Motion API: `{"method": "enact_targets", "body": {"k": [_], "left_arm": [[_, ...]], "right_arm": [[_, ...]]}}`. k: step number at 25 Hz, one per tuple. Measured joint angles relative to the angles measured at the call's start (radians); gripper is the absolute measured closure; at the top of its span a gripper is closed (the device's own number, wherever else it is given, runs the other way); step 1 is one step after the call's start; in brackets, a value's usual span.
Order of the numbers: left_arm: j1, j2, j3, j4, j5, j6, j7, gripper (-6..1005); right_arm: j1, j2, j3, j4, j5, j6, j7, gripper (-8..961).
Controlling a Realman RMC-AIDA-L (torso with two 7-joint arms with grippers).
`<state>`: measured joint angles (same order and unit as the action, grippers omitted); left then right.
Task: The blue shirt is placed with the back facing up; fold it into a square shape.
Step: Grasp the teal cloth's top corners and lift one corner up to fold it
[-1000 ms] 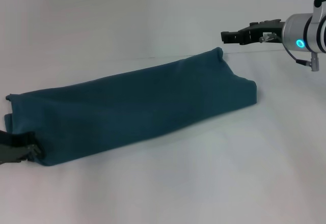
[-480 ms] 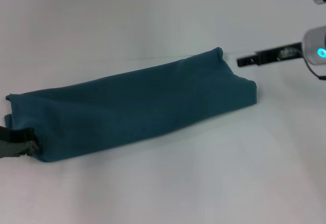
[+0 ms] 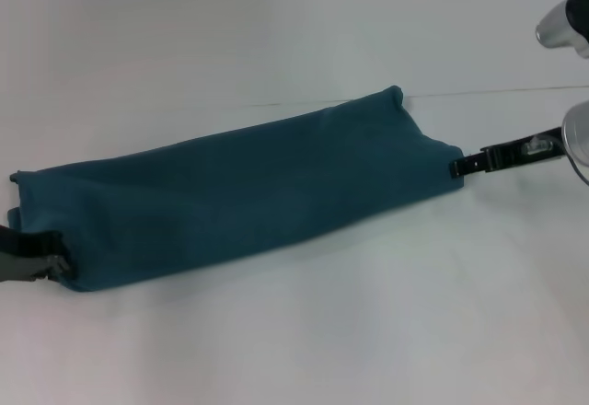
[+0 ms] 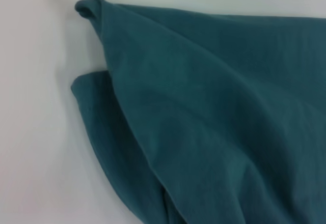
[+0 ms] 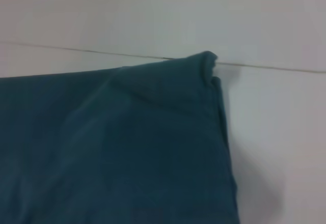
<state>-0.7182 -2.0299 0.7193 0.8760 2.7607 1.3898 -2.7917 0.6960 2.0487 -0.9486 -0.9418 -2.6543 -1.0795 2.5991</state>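
Shirt ends come next: we judge the blue shirt point(image 3: 239, 189), a long band on the bench point(image 3: 294, 331), needs end-to-end folding, with left gripper point(image 3: 41, 265) and right gripper point(image 3: 460, 166) at opposite ends, the left gripping cloth, the right's grip we cannot tell.

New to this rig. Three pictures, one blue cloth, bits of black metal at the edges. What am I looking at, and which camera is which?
It is a two-armed robot folding a shirt. The wide picture comes from its head camera, looking down at a white table. The blue shirt lies there, already folded into a long strip. The left claw sits at the strip's near left corner; the right claw is at its right end. The left one grips cloth; whether the right one does cannot be told. The other two pictures come from cameras on each wrist, showing the shirt's ends up close.
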Motion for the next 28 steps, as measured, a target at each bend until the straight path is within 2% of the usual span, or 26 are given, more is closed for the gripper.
{"method": "enact_targets", "body": {"k": [3, 10, 28], "left_arm": [[0.000, 0.001, 0.000, 0.000, 0.001, 0.001, 0.001, 896], [0.000, -0.001, 0.000, -0.003, 0.000, 0.002, 0.003, 896], [0.000, -0.008, 0.000, -0.007, -0.007, 0.000, 0.003, 895]], "right_arm": [[-0.004, 0.003, 0.002, 0.039, 0.001, 0.056, -0.016, 33], [-0.021, 0.032, 0.003, 0.066, 0.051, 0.164, -0.112, 37], [-0.012, 0.035, 0.003, 0.212, 0.147, 0.275, -0.223, 44]]}}
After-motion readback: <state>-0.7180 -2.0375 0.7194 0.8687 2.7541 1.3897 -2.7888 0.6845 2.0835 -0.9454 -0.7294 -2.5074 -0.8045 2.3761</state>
